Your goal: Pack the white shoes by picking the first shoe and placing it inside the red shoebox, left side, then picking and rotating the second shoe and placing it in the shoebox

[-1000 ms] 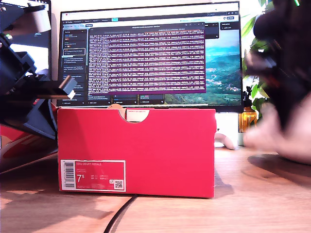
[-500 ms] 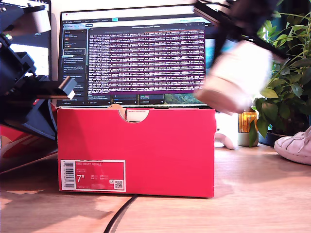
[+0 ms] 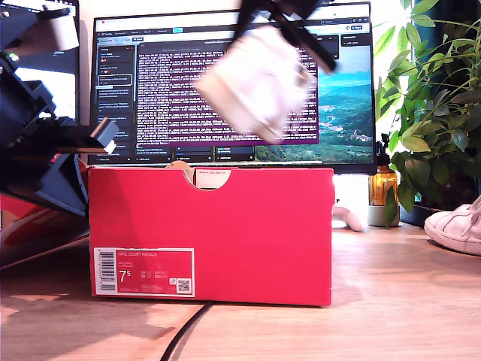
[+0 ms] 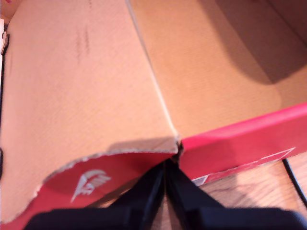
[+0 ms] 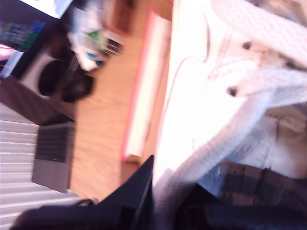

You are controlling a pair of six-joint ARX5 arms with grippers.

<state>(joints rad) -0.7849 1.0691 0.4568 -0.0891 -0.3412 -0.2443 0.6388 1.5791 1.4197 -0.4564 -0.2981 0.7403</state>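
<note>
The red shoebox [image 3: 225, 233] stands in the middle of the wooden table with its label facing the exterior camera. One white shoe [image 3: 252, 86], blurred, hangs in the air above the box in front of the monitor. My second gripper [image 3: 282, 34] is shut on it from above, and its laces and tongue fill the second wrist view [image 5: 216, 96]. The other white shoe [image 3: 457, 226] lies on the table at the exterior view's right edge. My first gripper [image 4: 169, 165] is shut, its tips by the box's front corner [image 4: 240, 143] next to the open lid [image 4: 81, 96].
A large monitor [image 3: 225, 143] stands behind the box, with a leafy plant [image 3: 428, 113] and an amber jar [image 3: 383, 184] to the exterior view's right. A black cable [image 3: 188, 331] runs out from under the box's front. A dark arm's bulk [image 3: 37, 150] fills the exterior view's left.
The held white shoe has been lifted from the table at the exterior view's right and swung leftward to above the box. The first arm has not moved.
</note>
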